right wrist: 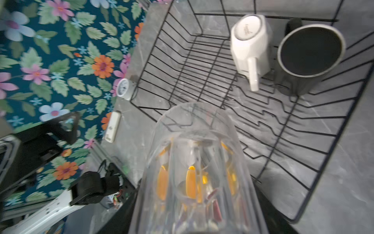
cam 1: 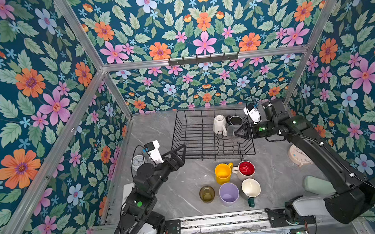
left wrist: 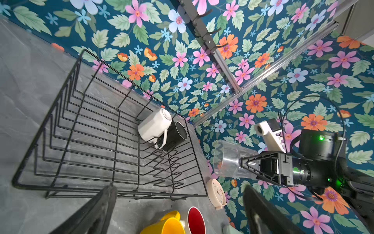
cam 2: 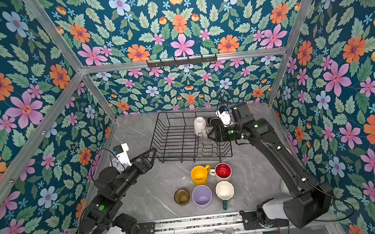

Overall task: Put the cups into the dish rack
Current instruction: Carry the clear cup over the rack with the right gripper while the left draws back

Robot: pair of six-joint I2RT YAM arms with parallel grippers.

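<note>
My right claw (cam 1: 237,133) is clamped on the clear glass (left wrist: 228,160). It holds the glass on its side over the right part of the dish rack (cam 1: 183,134), mouth pointing left; whether the glass touches the wires I cannot tell. The white mug (cam 1: 219,124), base up, and the black mug (cam 1: 235,119) sit in the rack's far right corner. My left claw (cam 1: 181,151) gapes wide and empty by the rack's near left corner. The yellow mug (cam 1: 222,172), red-lined mug (cam 1: 246,169), olive glass (cam 1: 206,193), lilac tumbler (cam 1: 228,193) and cream-lined mug (cam 1: 250,187) stand on the desk (cam 1: 166,194), nearer than the rack.

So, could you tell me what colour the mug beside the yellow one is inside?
That mug is red inside, seen best in a top view.
</note>
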